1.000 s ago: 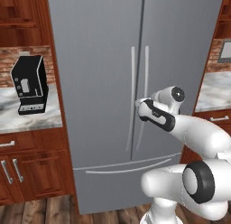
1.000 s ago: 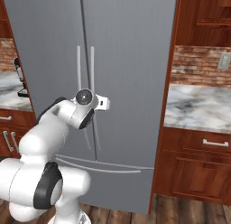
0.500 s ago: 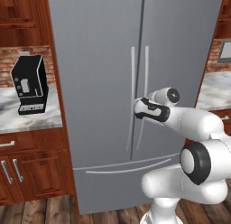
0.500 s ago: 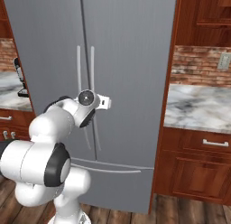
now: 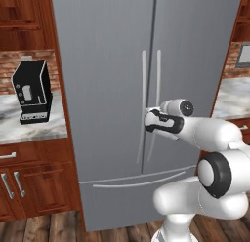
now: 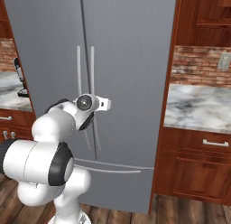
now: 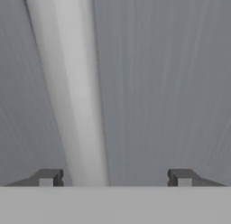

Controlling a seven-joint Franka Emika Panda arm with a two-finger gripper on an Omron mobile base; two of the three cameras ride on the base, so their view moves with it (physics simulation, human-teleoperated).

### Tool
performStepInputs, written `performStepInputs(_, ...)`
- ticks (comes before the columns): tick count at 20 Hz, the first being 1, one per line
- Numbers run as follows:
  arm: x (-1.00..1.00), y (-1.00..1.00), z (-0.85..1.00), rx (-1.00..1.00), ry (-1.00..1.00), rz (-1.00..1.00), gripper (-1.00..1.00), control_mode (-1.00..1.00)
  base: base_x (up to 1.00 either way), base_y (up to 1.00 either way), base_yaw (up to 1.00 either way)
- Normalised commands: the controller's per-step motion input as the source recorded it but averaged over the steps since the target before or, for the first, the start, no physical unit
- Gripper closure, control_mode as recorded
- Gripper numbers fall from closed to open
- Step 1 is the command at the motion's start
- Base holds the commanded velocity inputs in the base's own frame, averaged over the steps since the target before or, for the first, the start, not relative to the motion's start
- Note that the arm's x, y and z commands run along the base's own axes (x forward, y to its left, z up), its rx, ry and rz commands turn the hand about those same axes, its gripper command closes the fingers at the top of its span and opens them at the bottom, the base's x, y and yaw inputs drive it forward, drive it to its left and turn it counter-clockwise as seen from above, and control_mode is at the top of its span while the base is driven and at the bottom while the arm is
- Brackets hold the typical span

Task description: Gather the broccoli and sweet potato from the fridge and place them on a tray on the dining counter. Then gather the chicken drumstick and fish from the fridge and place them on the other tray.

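The fridge (image 5: 112, 90) stands shut, both of its grey doors closed, so the broccoli, sweet potato, chicken drumstick and fish cannot be seen from outside. Two pale vertical handles run side by side down the middle seam, the left-door handle (image 5: 143, 104) and the right-door handle (image 5: 157, 80). The arm reaches forward at mid-door height and the gripper (image 5: 148, 120) sits right at these handles, just below their midpoint. In the hand view the two dark fingertips (image 7: 47, 177) stand wide apart with a pale handle bar (image 7: 74, 92) rising between them, nearer the left tip than the right one; the jaws are spread and neither tip presses on the bar, so nothing is gripped. Which of the two handles that bar is cannot be told from the hand view. In the right base view the gripper (image 6: 107, 103) points at the door face just right of the handles. A black coffee machine (image 5: 31, 92) sits on the marble counter (image 5: 29, 129) left of the fridge, above wooden cabinets (image 5: 34, 182). Another marble counter (image 6: 198, 108) lies to the right
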Motion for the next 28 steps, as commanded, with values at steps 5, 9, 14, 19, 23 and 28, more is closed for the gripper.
performStepInputs(5,0.00,0.00,0.00,0.00,0.00,0.00,1.00,-1.00,0.00,0.00,0.00)
performStepInputs(9,0.00,0.00,0.00,0.00,0.00,0.00,1.00,-1.00,0.00,0.00,0.00)
performStepInputs(14,-0.04,0.00,0.00,0.00,0.01,-0.04,1.00,-1.00,0.00,0.00,0.00)
performStepInputs(19,-0.14,-0.09,0.00,0.00,0.04,-0.05,1.00,-1.00,0.00,0.00,0.00)
performStepInputs(23,-0.28,-0.21,0.00,0.00,0.01,-0.06,1.00,-1.00,0.00,0.00,0.00)
performStepInputs(28,-0.37,-0.41,0.00,0.00,0.00,-0.01,1.00,-1.00,0.00,0.00,0.00)
